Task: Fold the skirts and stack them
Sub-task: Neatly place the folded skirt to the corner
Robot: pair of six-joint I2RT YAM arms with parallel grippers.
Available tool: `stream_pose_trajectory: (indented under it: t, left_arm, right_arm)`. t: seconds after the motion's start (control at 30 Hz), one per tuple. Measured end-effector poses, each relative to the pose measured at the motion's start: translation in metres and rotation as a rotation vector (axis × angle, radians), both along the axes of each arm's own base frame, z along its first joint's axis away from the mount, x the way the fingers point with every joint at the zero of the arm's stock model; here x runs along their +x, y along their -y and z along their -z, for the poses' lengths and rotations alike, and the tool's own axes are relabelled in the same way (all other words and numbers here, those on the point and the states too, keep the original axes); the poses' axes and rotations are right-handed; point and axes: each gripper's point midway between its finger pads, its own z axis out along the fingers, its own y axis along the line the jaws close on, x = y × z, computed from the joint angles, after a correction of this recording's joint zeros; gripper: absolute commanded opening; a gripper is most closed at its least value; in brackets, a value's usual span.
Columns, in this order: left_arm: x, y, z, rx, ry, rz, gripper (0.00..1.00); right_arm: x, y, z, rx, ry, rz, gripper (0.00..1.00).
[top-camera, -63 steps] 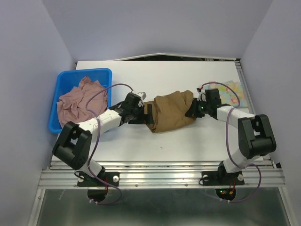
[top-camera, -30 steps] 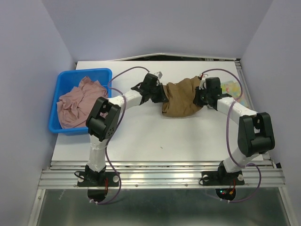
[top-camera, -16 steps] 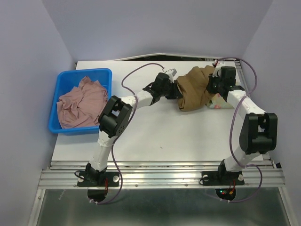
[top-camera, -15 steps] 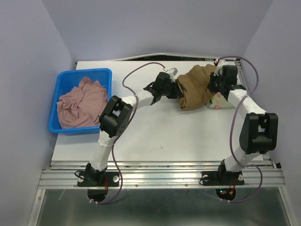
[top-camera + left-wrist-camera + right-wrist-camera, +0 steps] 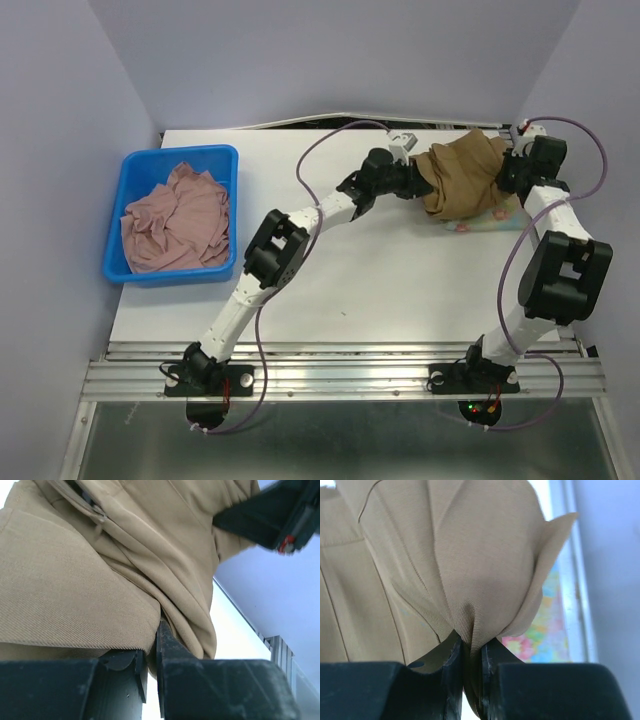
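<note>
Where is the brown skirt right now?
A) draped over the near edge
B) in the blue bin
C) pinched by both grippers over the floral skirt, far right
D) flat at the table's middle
C: the left gripper and right gripper each pinch the brown skirt, with the floral skirt showing beneath it at the far right.

brown skirt [image 5: 462,178] bunched over floral skirt [image 5: 495,213]; pink skirt [image 5: 175,220] crumpled, L.

Nothing to read here: no lettering, label, brand or number on the brown skirt [image 5: 460,178], none on the blue bin [image 5: 180,152], none in either wrist view.
</note>
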Motion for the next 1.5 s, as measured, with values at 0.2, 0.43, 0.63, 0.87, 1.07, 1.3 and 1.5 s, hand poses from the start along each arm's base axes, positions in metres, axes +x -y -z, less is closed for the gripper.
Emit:
stream_pose_trajectory:
  t: [0.2,0.43,0.63,0.87,1.07,1.3,1.5]
  left_arm:
    - [-0.010,0.031,0.034,-0.018,0.004,0.048,0.00]
    - [-0.005,0.045,0.035,-0.044,0.053,0.060,0.00]
    - [0.004,0.047,0.012,-0.061,0.138,0.046,0.00]
    - [0.012,0.048,-0.011,-0.084,0.235,0.024,0.00]
    - [0.016,0.049,-0.035,-0.108,0.313,0.013,0.00]
    - [0.012,0.058,-0.051,-0.140,0.409,0.021,0.00]
    - [0.008,0.067,0.000,-0.076,0.367,0.037,0.19]
  right_arm:
    - [0.002,0.040,0.005,0.018,-0.005,0.048,0.01]
    - [0.003,0.051,0.003,0.021,0.005,0.041,0.01]
    - [0.004,0.051,0.000,0.054,0.028,0.023,0.01]
    - [0.011,0.051,-0.014,0.080,0.078,0.021,0.01]
    - [0.006,0.074,-0.030,0.082,0.135,0.062,0.01]
    - [-0.017,0.101,-0.029,0.081,0.172,0.121,0.01]
    - [-0.032,0.096,0.027,0.122,0.092,0.126,0.01]
